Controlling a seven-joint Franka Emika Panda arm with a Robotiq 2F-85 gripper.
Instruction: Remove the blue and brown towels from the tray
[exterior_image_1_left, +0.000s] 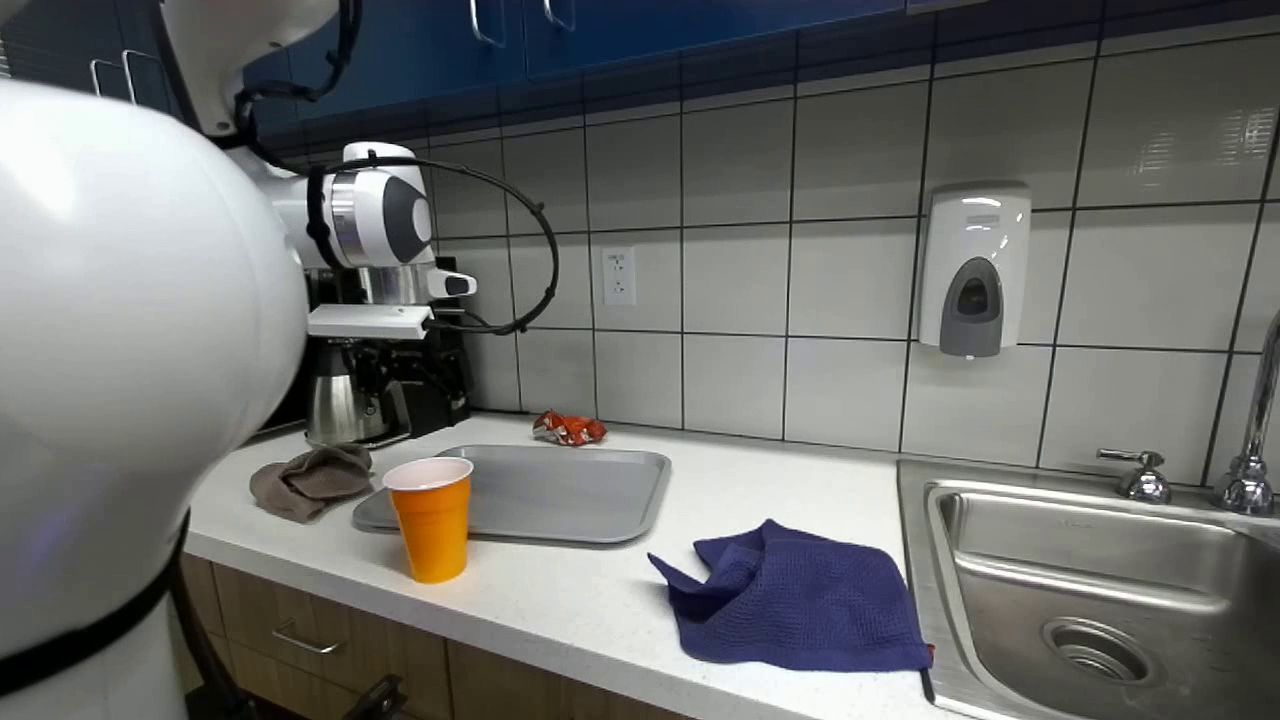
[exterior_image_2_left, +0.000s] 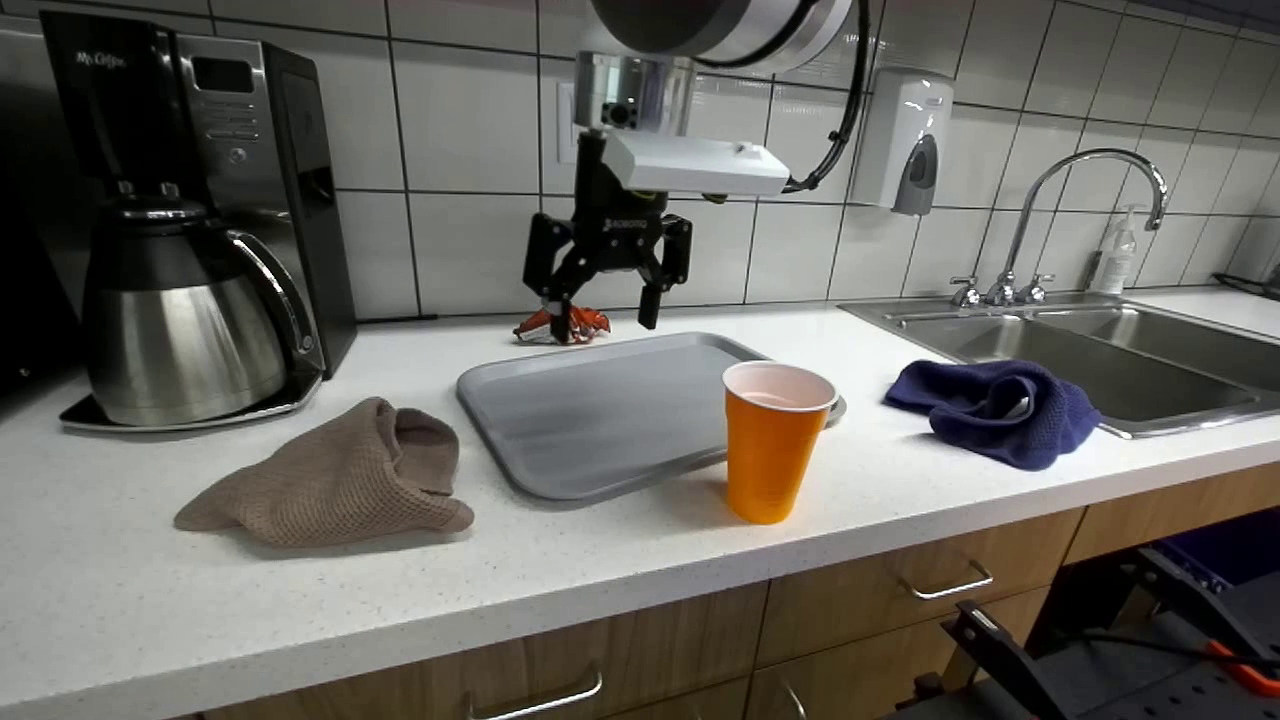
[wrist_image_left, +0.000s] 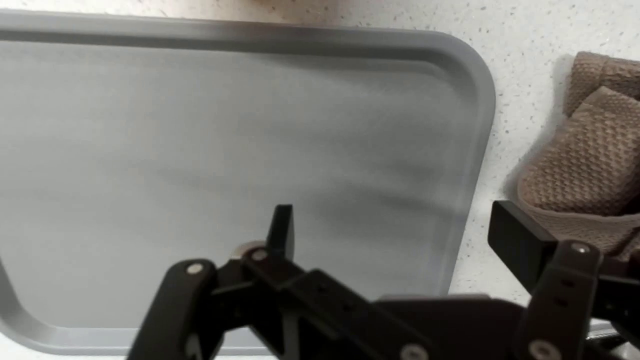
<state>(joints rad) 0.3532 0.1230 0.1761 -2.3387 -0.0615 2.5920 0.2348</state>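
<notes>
The grey tray (exterior_image_1_left: 570, 495) lies flat on the counter with nothing on it. It also shows in an exterior view (exterior_image_2_left: 620, 400) and in the wrist view (wrist_image_left: 200, 150). The brown towel (exterior_image_2_left: 340, 480) lies crumpled on the counter beside the tray, on the coffee maker side; part of it shows at the right of the wrist view (wrist_image_left: 590, 165). The blue towel (exterior_image_1_left: 800, 600) lies crumpled on the counter by the sink, also in an exterior view (exterior_image_2_left: 1000, 410). My gripper (exterior_image_2_left: 605, 315) is open and empty above the tray, fingers down, also in the wrist view (wrist_image_left: 392, 220).
An orange cup (exterior_image_2_left: 772, 450) stands upright at the tray's front edge, near the counter edge. A crumpled red wrapper (exterior_image_1_left: 570, 428) lies behind the tray by the wall. A coffee maker (exterior_image_2_left: 190, 320) stands beyond the brown towel. A steel sink (exterior_image_1_left: 1080, 560) borders the blue towel.
</notes>
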